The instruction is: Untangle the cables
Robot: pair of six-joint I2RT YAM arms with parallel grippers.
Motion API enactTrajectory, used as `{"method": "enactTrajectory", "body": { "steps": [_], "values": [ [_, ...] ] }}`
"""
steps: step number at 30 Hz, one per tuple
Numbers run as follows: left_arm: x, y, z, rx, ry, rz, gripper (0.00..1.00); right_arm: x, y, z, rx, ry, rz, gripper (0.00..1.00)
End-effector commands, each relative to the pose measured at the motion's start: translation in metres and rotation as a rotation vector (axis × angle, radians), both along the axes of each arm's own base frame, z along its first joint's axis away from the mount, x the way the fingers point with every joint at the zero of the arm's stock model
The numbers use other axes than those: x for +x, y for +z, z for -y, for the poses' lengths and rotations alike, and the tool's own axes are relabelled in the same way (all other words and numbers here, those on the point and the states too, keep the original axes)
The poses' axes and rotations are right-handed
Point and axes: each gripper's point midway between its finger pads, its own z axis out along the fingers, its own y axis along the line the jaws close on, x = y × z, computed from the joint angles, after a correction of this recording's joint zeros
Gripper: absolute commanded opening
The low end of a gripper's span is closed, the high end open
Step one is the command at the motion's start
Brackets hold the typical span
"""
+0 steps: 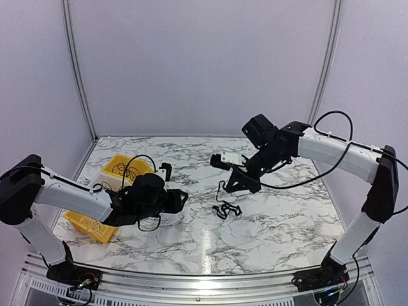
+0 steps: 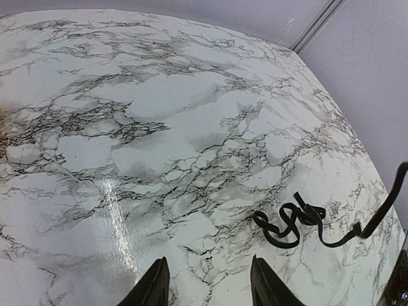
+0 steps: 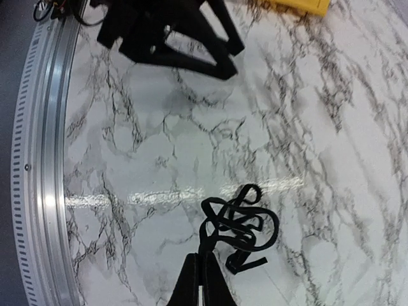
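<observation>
Right wrist: thin black knotted cables are held by one strand in the closed right pincer. The rest should be pinned by the spread left pincer before pulling.

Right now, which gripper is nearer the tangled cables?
Right. The right gripper is shut on a strand of the cables; the left gripper is open, apart, on their left.

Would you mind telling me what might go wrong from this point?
The right gripper is shut on one strand of the cables; pulling may lift the whole clump and tighten the knot. The left gripper is open and apart from the clump, so nothing pins it. The thin strand might also slip free.
</observation>
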Motion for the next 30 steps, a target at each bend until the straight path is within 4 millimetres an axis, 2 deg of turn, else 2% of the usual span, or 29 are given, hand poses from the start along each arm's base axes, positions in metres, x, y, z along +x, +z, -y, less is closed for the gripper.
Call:
{"method": "enactTrajectory", "body": {
  "steps": [1,4,5,9,12,14,17,22,26,30],
  "values": [
    [0.008,0.001,0.009,0.015,-0.005,0.018,0.47,-0.016,0.005,0.017,0.005,0.002,0.047,0.00],
    [0.017,0.000,0.026,0.017,-0.055,0.002,0.47,-0.028,0.011,0.029,0.007,-0.001,0.061,0.00],
    [0.019,-0.007,0.035,0.022,-0.085,-0.011,0.46,-0.030,0.012,0.033,0.006,-0.007,0.071,0.00],
    [0.018,-0.012,0.081,0.003,-0.252,-0.030,0.45,-0.035,0.010,0.050,-0.018,-0.038,0.102,0.00],
    [0.018,-0.014,0.105,-0.024,-0.326,-0.045,0.44,-0.030,0.011,0.060,-0.014,-0.078,0.114,0.00],
    [0.018,-0.017,0.115,-0.030,-0.355,-0.053,0.43,-0.023,0.020,0.063,0.008,-0.107,0.133,0.00],
    [0.015,-0.018,0.121,-0.038,-0.375,-0.059,0.43,-0.011,0.041,0.062,0.057,-0.141,0.169,0.00],
    [0.012,-0.025,0.123,-0.030,-0.384,-0.066,0.42,-0.001,0.070,0.049,0.131,-0.134,0.195,0.00],
    [0.011,-0.029,0.121,-0.021,-0.377,-0.071,0.42,0.005,0.080,0.040,0.156,-0.121,0.200,0.00],
    [0.008,-0.022,0.116,-0.026,-0.362,-0.056,0.38,0.010,0.086,0.034,0.172,-0.124,0.201,0.00]
  ]
}}
